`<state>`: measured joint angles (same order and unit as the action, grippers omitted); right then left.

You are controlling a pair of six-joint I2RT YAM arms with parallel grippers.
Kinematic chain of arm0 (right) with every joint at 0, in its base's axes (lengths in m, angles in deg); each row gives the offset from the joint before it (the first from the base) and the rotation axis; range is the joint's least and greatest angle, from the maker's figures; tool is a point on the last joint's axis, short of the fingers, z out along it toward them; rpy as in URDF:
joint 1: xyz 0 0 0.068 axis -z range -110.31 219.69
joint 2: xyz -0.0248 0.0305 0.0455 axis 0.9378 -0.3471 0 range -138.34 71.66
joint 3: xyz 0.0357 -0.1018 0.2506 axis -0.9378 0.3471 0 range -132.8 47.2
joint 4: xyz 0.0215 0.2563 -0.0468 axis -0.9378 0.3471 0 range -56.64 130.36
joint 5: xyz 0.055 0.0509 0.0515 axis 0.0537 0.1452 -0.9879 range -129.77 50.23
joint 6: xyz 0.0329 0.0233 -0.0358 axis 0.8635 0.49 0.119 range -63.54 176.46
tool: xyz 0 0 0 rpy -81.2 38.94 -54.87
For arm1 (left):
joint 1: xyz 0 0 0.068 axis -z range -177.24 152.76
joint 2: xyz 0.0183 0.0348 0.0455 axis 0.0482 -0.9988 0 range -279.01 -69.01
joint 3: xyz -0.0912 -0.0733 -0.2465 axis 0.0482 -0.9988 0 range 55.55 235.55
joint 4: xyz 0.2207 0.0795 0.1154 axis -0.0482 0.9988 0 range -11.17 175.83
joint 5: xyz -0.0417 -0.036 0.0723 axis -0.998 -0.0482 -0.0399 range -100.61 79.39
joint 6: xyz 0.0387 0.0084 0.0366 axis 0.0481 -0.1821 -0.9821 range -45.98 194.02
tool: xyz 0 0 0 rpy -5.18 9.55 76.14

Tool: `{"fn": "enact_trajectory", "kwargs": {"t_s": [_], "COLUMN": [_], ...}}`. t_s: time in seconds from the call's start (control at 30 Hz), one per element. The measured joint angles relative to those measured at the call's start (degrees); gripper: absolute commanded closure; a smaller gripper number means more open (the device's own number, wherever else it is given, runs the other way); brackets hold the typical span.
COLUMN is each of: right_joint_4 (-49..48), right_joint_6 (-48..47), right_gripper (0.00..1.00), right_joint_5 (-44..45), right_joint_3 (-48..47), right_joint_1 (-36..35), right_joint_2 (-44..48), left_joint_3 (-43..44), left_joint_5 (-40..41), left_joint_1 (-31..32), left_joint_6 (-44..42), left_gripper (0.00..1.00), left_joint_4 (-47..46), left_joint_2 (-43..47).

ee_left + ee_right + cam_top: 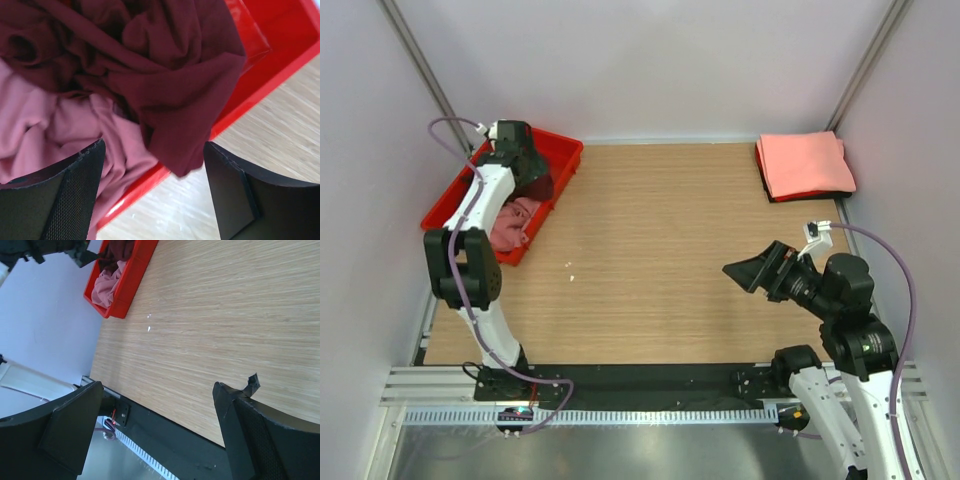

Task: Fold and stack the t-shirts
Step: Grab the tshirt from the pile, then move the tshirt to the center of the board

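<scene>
Top external view: the left gripper (pixel 525 165) is out at ten o'clock over the red tray (pixel 567 150), jaws spread wide and gripping nothing. The dark maroon t-shirt (pixel 165 65) is bunched right beneath it in the tray, on a crumpled pink t-shirt (pixel 45 125). At two o'clock a salmon-pink t-shirt (pixel 805 165) lies folded on the wooden table (pixel 660 250), while the right gripper (pixel 157 390) hangs at four o'clock, fingers fully apart, empty.
</scene>
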<state>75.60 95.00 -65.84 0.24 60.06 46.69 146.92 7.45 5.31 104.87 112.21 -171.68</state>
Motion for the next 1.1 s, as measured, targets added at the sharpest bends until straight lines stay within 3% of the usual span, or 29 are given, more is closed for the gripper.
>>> {"fn": "enact_trajectory", "kwargs": {"t_s": [0.03,0.1,0.17,0.23,0.33,0.47,0.7,0.9,1.0,1.1], "right_joint_4": [-0.24,-0.66,-1.01,-1.16,-1.44,-2.27,-4.28,-2.69,-1.07,0.83], "right_joint_6": [0.04,0.04,-0.02,-0.04,-0.02,0.74,1.95,0.94,-0.33,-1.42], "right_gripper": [0.00,0.00,0.00,0.00,0.00,0.00,0.00,0.00,0.01,0.02], "right_joint_5": [-0.20,-0.26,-0.24,-0.24,-0.24,-0.22,0.92,4.35,5.97,7.41], "right_joint_3": [-0.07,-0.13,-0.22,-0.46,-0.90,-1.07,-1.36,-3.65,-4.94,-4.94], "right_joint_1": [0.00,0.00,0.00,0.00,0.00,0.00,0.00,0.00,0.00,0.00], "right_joint_2": [-0.24,-0.59,-0.79,-1.18,-2.08,-2.54,-2.51,-3.19,-3.54,-3.45], "left_joint_3": [1.22,3.78,7.78,12.52,18.40,24.55,25.64,14.84,3.19,-15.45], "left_joint_5": [-0.33,-0.85,-1.51,-2.14,-3.13,-3.89,-14.78,-31.39,-36.20,-37.59], "left_joint_1": [-0.07,-0.07,-0.22,-0.37,-0.63,-0.68,1.46,8.81,13.46,17.99], "left_joint_6": [-0.31,-0.81,-1.20,-1.79,-3.02,-3.65,0.52,9.53,11.39,12.72], "left_gripper": [0.22,0.47,0.85,0.99,1.00,1.00,1.00,1.00,0.98,0.77], "left_joint_4": [-0.04,0.04,0.76,2.84,6.05,9.16,1.97,-14.10,-19.82,-22.53], "left_joint_2": [-2.49,-7.23,-12.24,-16.46,-19.34,-15.74,8.68,30.62,36.83,40.00]}}
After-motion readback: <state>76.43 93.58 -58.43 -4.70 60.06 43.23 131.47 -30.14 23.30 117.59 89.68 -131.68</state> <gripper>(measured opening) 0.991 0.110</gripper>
